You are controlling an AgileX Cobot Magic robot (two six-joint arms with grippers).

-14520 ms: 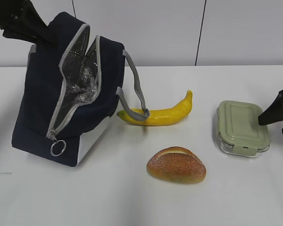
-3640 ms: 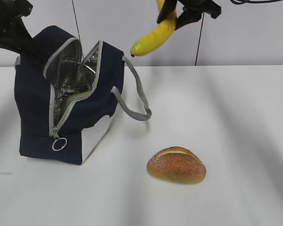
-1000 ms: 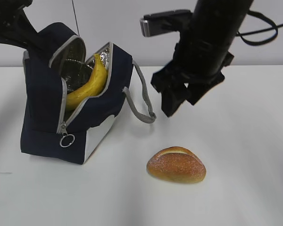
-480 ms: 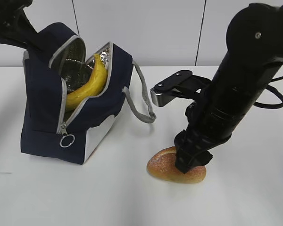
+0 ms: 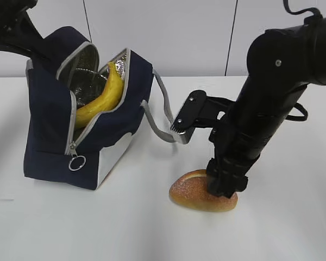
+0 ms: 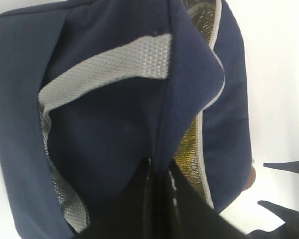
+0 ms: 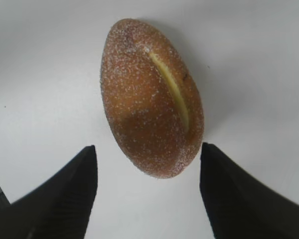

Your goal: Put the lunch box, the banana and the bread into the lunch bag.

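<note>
Straddling the bread (image 7: 152,97) with its jaws apart, the right end effector (image 7: 147,191) sits low over the roll on the white surface (image 5: 125,228), placed to close on its sides. Pinched together on the lunch bag (image 5: 49,136) fabric, the left end effector (image 6: 157,181) seemingly props the mouth open. Inside leans the banana (image 5: 100,100); the lunch box is not visible

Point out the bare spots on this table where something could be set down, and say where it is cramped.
The white table is bare right of the golden-brown bread roll and along the front edge, below the navy-blue fabric lunch bag. It is crowded between the bag's grey handle and the roll, where the right gripper hangs with open fingers.
</note>
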